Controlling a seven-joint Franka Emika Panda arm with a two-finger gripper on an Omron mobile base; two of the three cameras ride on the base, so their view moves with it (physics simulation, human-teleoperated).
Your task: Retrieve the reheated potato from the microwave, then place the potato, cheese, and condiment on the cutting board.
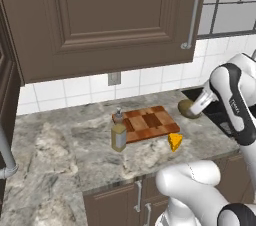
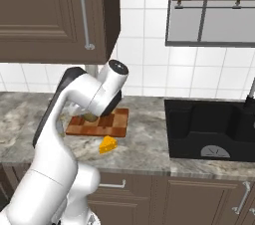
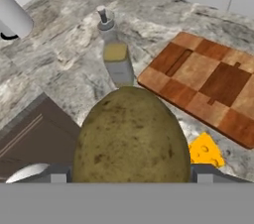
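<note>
I've got the potato in the gripper, up in the air over the counter beside the cutting board.

My gripper has its fingers spread wide and clamped on the potato, which sits between them above the stone counter, in front of the cutting board. The board lies flat near the counter's back edge, by the tiled wall. The condiment stands upright at the board's other end, at its front corner; I can't tell whether it touches the board. The cheese lies on the counter just off the board's front corner on the sink side, toward the counter's front edge.
</note>
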